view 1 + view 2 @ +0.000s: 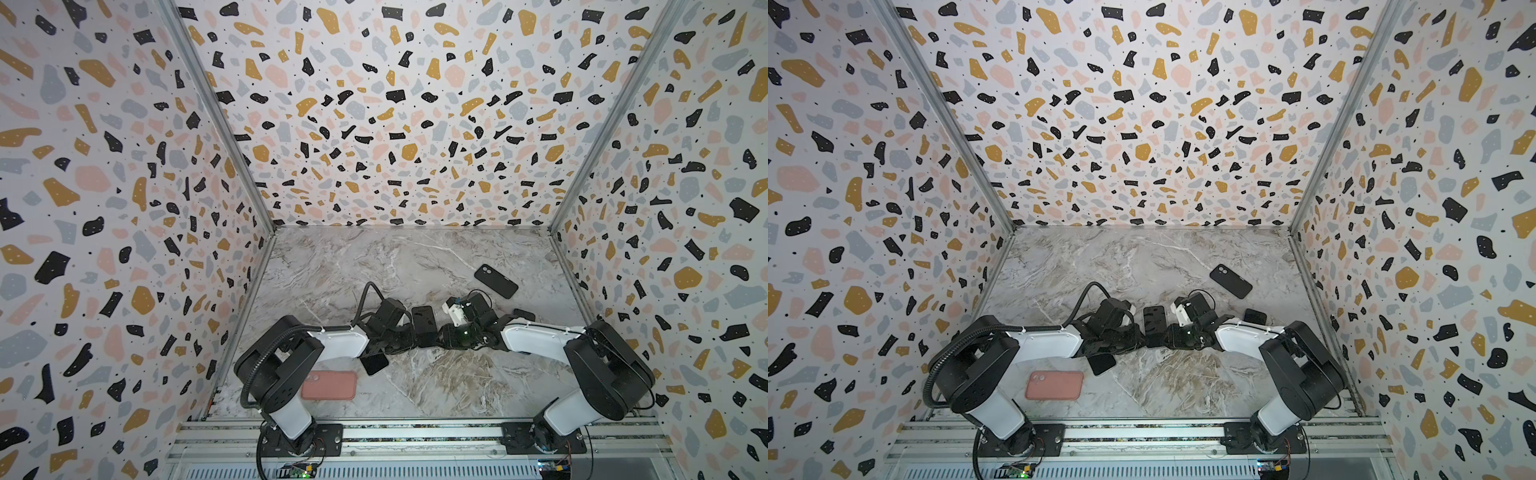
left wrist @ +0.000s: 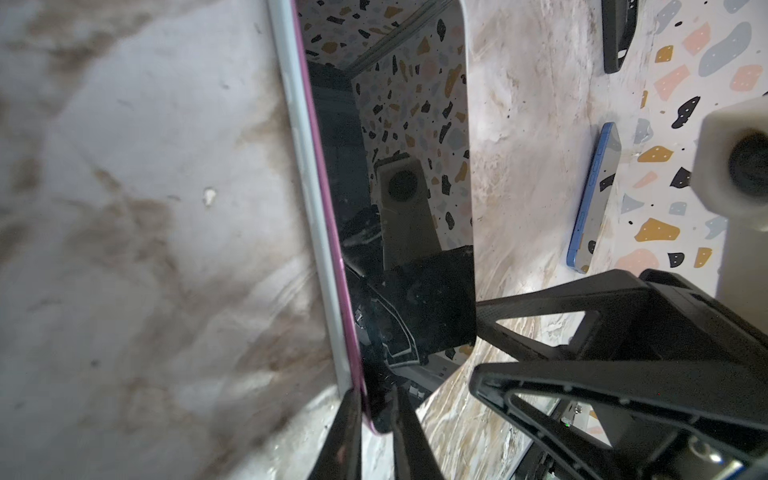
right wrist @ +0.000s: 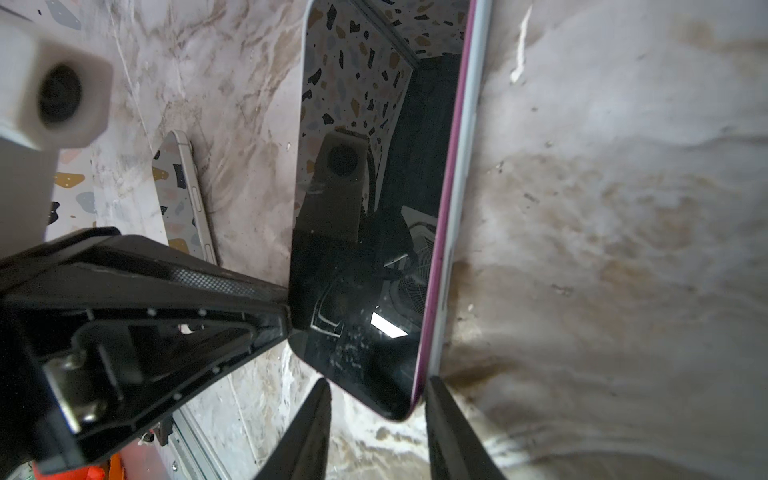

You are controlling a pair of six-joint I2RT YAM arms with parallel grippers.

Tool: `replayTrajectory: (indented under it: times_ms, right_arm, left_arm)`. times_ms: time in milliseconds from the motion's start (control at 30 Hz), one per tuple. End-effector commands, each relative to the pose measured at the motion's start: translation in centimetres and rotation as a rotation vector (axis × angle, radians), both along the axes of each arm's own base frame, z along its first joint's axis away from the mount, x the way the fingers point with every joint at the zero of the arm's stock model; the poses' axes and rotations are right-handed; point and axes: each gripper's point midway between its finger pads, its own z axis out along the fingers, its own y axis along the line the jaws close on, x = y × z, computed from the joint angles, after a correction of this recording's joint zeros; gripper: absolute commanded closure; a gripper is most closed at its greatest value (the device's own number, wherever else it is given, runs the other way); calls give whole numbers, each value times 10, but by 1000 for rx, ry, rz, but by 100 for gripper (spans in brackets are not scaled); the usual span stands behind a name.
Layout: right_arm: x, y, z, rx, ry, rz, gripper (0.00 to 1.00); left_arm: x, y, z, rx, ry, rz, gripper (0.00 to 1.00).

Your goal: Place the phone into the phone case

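Note:
The phone (image 1: 424, 326) (image 1: 1154, 326), dark-screened with a purple rim, sits between both grippers near the table's middle. My left gripper (image 1: 409, 329) (image 2: 376, 399) is shut on one corner of the phone (image 2: 399, 208), one finger on each face. My right gripper (image 1: 439, 332) (image 3: 378, 386) straddles the opposite corner of the phone (image 3: 374, 228). One of its fingers touches the purple rim and the other stands apart, so it is open. A black phone case (image 1: 496, 281) (image 1: 1230, 281) lies flat at the back right. A pink phone case (image 1: 328, 385) (image 1: 1054, 385) lies front left.
A pale-edged phone (image 1: 374, 363) (image 3: 183, 195) lies partly under the left forearm. A blue-edged phone (image 1: 523, 314) (image 2: 594, 195) lies by the right arm. Terrazzo walls enclose the marble table (image 1: 374, 257) on three sides. An aluminium rail (image 1: 415, 432) runs along the front.

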Motion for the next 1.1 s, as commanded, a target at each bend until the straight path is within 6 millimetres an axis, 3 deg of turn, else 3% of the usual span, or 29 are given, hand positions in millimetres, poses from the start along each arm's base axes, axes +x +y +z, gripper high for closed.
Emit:
replayTrajectory:
  times_ms: [0, 900, 1067]
  right_arm:
    - [6, 7, 7, 25, -13, 7, 61]
    - [-6, 20, -2, 37, 18, 38, 62]
    - [-6, 19, -1, 30, 15, 38, 63]
  left_arm:
    - [5, -13, 13, -32, -35, -35, 85]
    - [-1, -9, -14, 14, 0, -45, 100]
    - [2, -3, -3, 50, -40, -54, 98]
